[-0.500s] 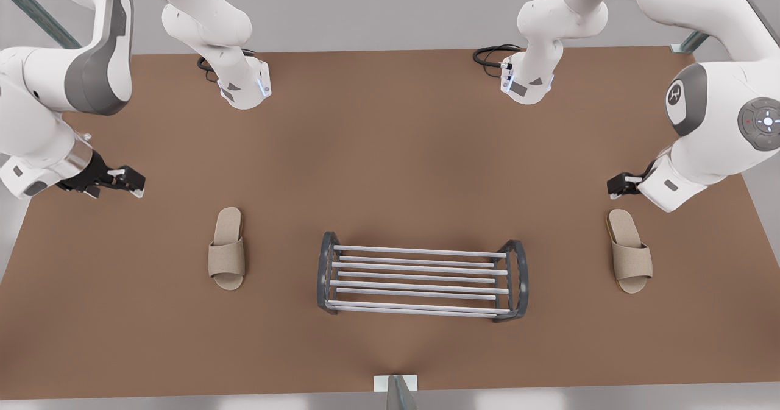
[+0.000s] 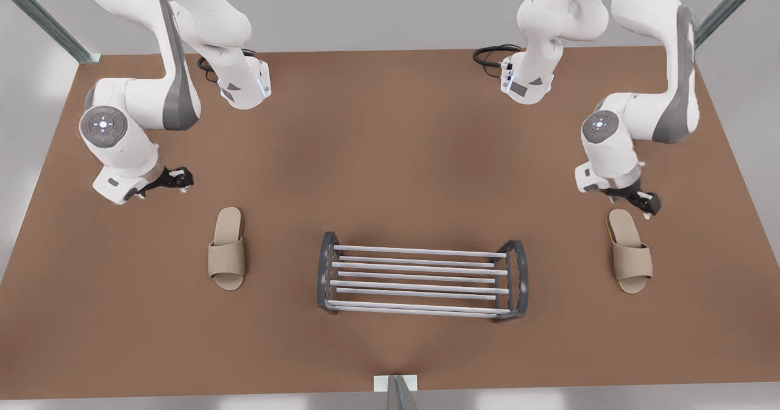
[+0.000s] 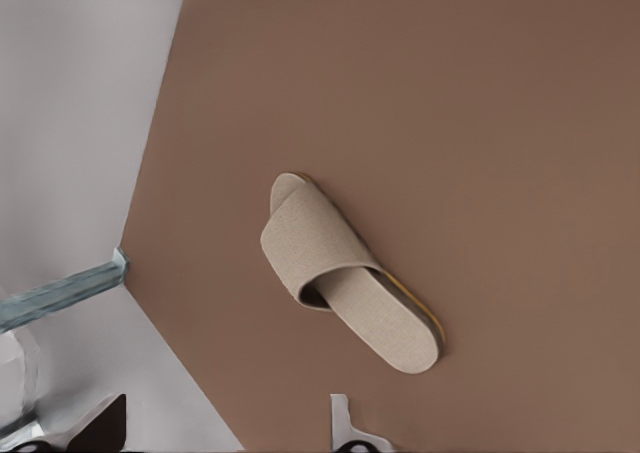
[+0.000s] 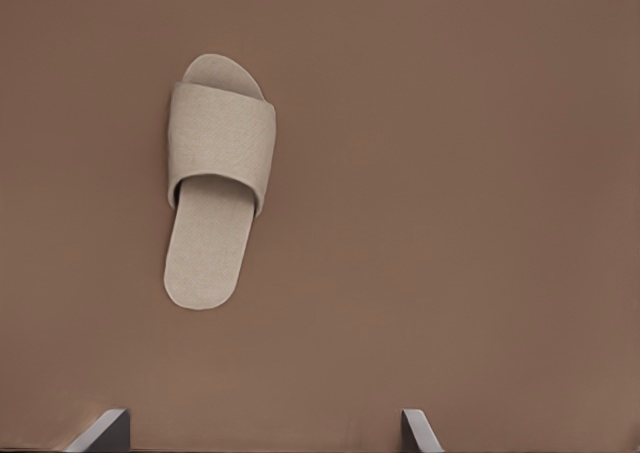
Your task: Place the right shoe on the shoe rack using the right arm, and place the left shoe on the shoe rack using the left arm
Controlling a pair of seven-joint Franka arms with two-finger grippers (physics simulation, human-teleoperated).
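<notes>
Both slippers lie on the tabletop [image 2: 390, 142], flanking the shoe rack [image 2: 421, 276].
Left gripper [image 2: 647, 205] spread empty by left slipper [image 2: 630, 250]; right gripper [image 2: 177, 180] spread empty near right slipper [image 2: 227, 248].

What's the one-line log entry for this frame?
phase: pre-grasp | right gripper: open, near right slipper | left gripper: open, by left slipper | slippers: on table | rack: no slippers

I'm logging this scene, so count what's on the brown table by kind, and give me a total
Beige slippers: 2, one on the front view's left, one on its right.
Shoe rack: 1, between them.
Total: 3.
</notes>
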